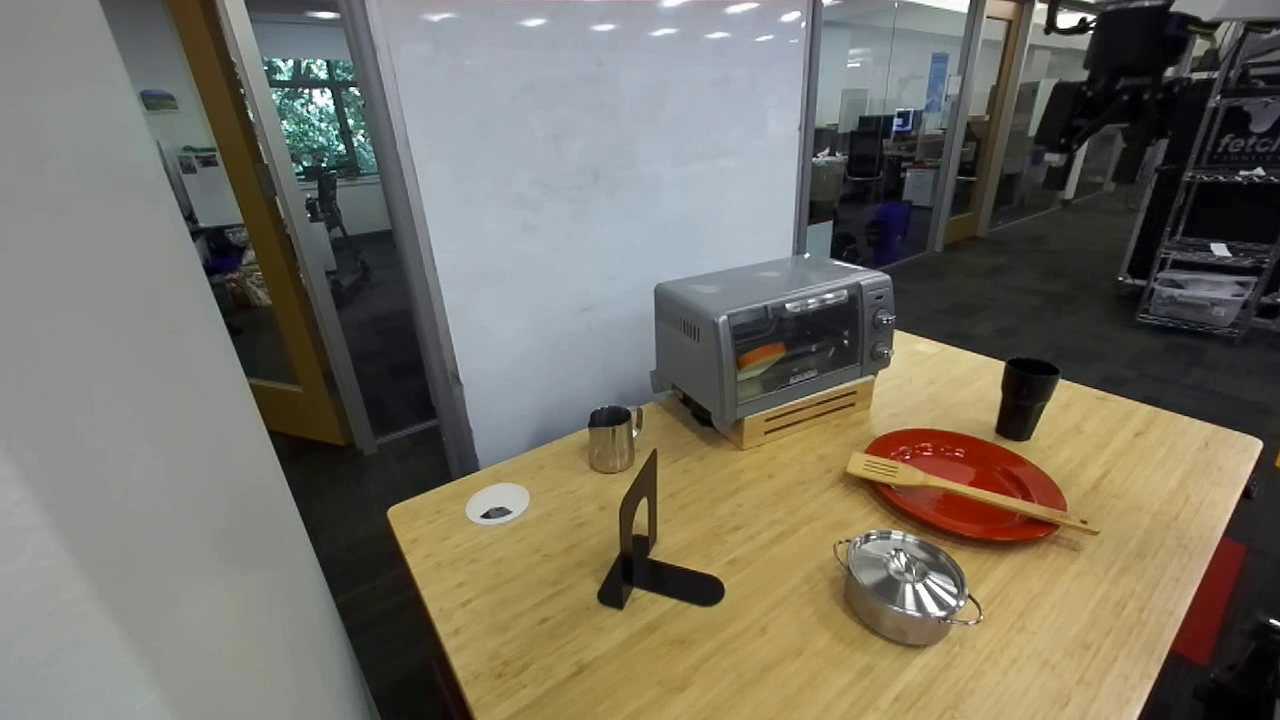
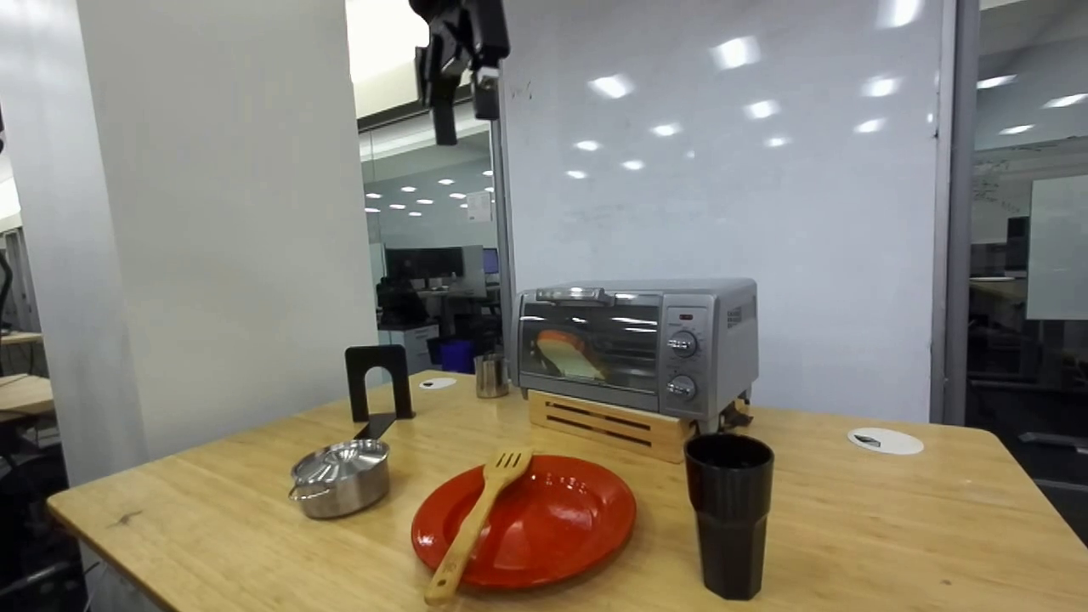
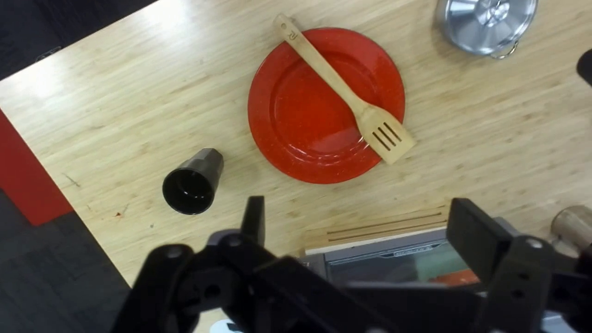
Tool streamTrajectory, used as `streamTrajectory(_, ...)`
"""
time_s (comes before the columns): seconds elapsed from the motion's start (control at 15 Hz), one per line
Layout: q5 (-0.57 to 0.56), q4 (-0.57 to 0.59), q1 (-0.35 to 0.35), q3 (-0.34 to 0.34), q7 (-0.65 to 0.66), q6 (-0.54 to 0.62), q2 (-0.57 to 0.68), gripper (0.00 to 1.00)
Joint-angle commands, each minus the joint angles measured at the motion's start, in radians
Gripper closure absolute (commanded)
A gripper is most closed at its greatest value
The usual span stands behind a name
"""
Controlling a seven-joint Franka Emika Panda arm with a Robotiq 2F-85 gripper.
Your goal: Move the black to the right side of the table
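The black cup (image 1: 1027, 398) stands upright on the light wood table (image 1: 540, 620), beside the red plate near a table edge. In an exterior view it is in the right foreground (image 2: 729, 518). In the wrist view the black cup (image 3: 196, 182) is left of the plate, with its dark empty-looking mouth showing. My gripper (image 3: 356, 203) is open, with its fingers wide apart and nothing between them. The gripper is high above the table in both exterior views (image 1: 1092, 170) (image 2: 466, 119), well apart from the cup.
A red plate (image 2: 561, 527) with a wooden spatula (image 2: 476, 531) across it is beside the cup. A grey toaster oven (image 1: 780, 330) stands on a wooden base at the back. A lidded pot (image 1: 905, 590), a black stand (image 1: 680, 582) and a metallic cup (image 1: 611, 440) are also on the table.
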Motion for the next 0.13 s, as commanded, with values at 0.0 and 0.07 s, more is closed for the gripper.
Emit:
streamTrajectory(0.0,0.001,0.001,0.005,0.01,0.007,-0.004,-0.003,0.0)
streamTrajectory(0.07,0.001,0.001,0.006,0.011,0.01,-0.004,-0.003,0.0)
